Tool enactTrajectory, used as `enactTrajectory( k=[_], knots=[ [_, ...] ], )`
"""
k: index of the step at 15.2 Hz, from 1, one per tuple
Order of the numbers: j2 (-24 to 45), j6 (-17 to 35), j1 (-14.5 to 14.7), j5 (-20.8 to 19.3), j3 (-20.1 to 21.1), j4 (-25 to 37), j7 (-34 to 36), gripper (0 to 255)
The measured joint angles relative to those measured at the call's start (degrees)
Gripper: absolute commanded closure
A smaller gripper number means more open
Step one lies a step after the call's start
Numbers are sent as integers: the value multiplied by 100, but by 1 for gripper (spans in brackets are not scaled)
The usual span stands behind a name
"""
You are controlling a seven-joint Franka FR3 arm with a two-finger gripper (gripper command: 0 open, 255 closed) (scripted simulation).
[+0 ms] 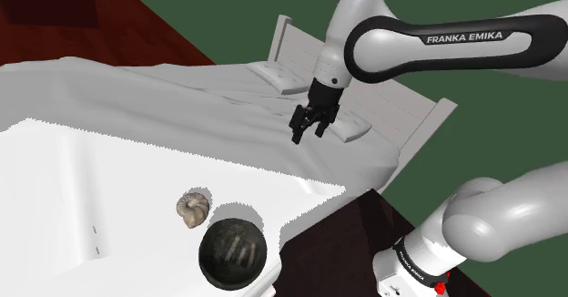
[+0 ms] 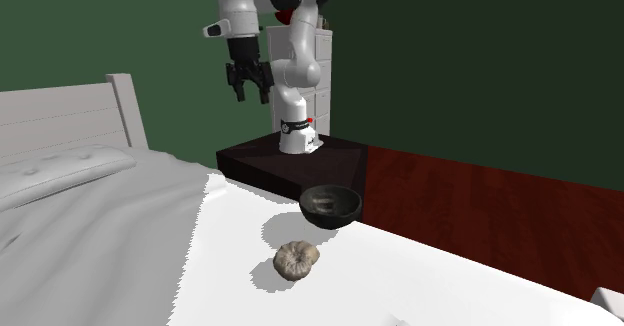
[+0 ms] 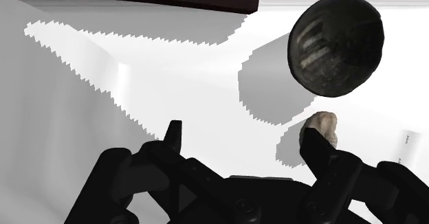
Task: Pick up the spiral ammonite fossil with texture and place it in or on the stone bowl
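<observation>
Fossil [image 1: 190,209]: small tan curled stone, lies on white top [image 1: 82,177], well below our gripper [image 1: 309,129], off to one side. We think it is hard, bumpy, not light, may chip if dropped. We should grab it across round sides. Dark bowl [image 1: 233,254] sits just past fossil, not touching. Gripper fingers wide apart, holding nothing.

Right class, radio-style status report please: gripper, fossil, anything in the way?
Gripper open, empty, high above the fossil. Fossil lying on the white surface, unheld. Dark bowl close beside it, not touching.
</observation>
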Motion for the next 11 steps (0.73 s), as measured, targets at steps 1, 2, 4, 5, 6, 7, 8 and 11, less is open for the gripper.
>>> enactTrajectory(
  k=[1, 2, 4, 5, 6, 7, 8, 11],
  knots=[
    [189, 142, 3, -33, 83, 37, 79, 0],
    [384, 284, 0, -78, 157, 78, 151, 0],
    [782, 574, 38, -168, 362, 164, 392, 0],
    [1009, 687, 37, -248, 438, 261, 500, 0],
    [1205, 798, 36, -329, 497, 322, 591, 0],
    [1437, 920, 40, -430, 563, 408, 704, 0],
    [1685, 1009, 68, -542, 650, 542, 869, 0],
    [2354, 1272, 168, -902, 814, 851, 1310, 0]
  ],
)
